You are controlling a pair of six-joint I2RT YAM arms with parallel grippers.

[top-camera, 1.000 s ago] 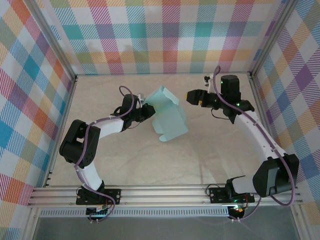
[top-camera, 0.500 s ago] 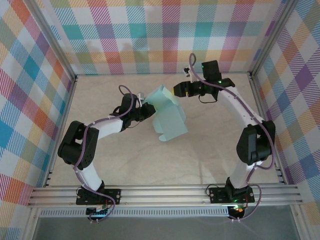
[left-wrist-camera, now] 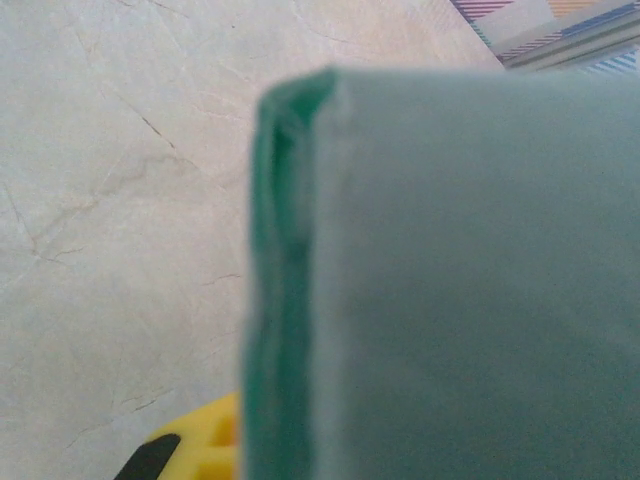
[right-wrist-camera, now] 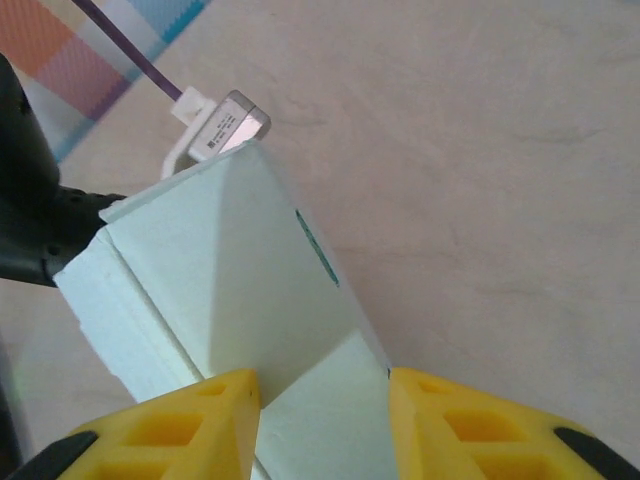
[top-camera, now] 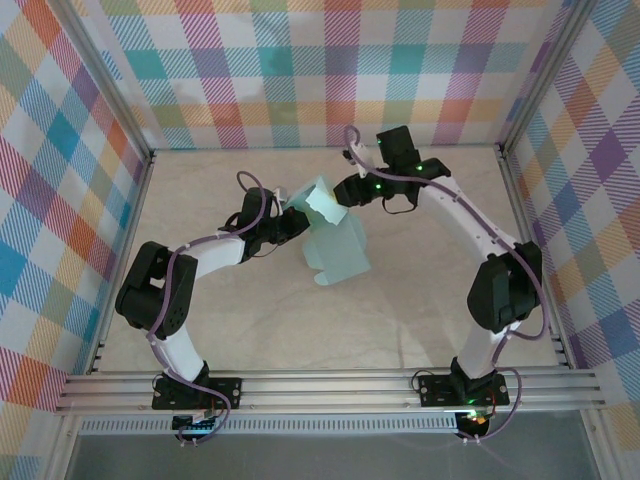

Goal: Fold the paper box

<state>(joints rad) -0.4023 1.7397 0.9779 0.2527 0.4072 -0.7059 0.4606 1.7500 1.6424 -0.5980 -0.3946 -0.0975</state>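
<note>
Paper box (top-camera: 336, 242) is mid-surface (top-camera: 250, 320), toward the back wall, between the two arms. Its lower panel reaches toward the near side and its upper flap is folded over and raised. Left fingers (left-wrist-camera: 203, 452) are closed tight on the box's left edge, with the card right up against the left wrist camera and blurred. Right fingers (right-wrist-camera: 205, 420) are part-open, straddling the folded top corner of the box from the right, with card between both yellow tips; can't tell whether they're actually pressing on it.
</note>
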